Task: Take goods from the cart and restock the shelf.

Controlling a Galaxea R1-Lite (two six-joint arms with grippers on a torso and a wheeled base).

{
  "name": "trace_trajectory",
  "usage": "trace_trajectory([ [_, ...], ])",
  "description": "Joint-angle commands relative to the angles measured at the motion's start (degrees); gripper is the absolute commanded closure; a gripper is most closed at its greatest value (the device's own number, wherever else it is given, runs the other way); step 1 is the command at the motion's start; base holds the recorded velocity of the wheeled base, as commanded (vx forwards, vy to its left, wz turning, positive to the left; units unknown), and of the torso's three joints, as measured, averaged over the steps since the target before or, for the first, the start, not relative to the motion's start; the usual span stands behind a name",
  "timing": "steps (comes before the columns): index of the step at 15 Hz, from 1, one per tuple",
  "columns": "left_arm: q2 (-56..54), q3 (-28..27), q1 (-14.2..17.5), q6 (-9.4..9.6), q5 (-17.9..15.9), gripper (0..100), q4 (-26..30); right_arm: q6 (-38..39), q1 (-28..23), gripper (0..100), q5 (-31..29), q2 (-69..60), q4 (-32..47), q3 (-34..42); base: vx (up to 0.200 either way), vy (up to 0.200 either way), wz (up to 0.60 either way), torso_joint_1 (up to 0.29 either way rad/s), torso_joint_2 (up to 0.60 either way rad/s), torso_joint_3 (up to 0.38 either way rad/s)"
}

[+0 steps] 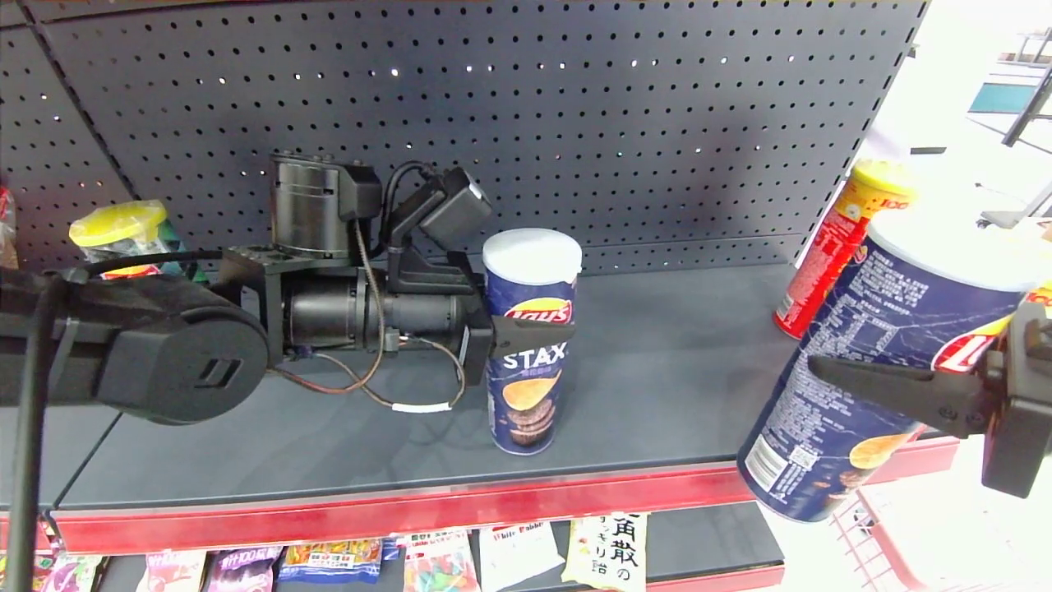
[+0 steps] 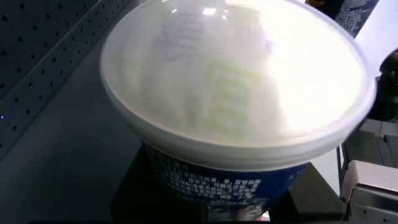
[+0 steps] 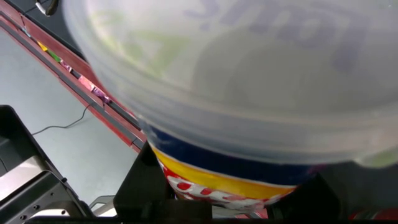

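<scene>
Left pincer point(image 1: 530, 335) clamps blue can point(image 1: 526, 395) upright on shelf point(image 1: 657, 362) mid-deck, likely seating it before release; right pincer point(image 1: 859, 374) grips second blue can point(image 1: 888, 304) tilted off shelf's right front corner, apparently next for stocking

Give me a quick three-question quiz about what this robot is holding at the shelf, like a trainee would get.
1. True or false: the blue can in the left gripper stands upright on the shelf.
2. The right gripper holds the second blue can: A) tilted, B) upright, C) upside down?
3. Fill in: the red can at the shelf's right end has a ___ lid.
Key: 1 true; 2 A; 3 yellow.
</scene>
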Motion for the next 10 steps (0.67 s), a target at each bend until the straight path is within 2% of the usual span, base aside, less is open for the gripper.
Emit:
trace_trajectory([
  [1, -0.7, 1.1, -0.9, -0.06, 0.0, 100, -0.1, 0.0, 0.0, 100, 0.0, 0.4, 0.0, -0.2, 0.000, 0.000, 0.00, 0.000, 0.00, 0.000],
  [10, -0.7, 2.7, -1.0, -0.14, -0.3, 100, -1.4, -0.1, 0.0, 100, 0.0, 1.4, 0.0, -0.6, 0.000, 0.000, 0.00, 0.000, 0.00, 0.000],
])
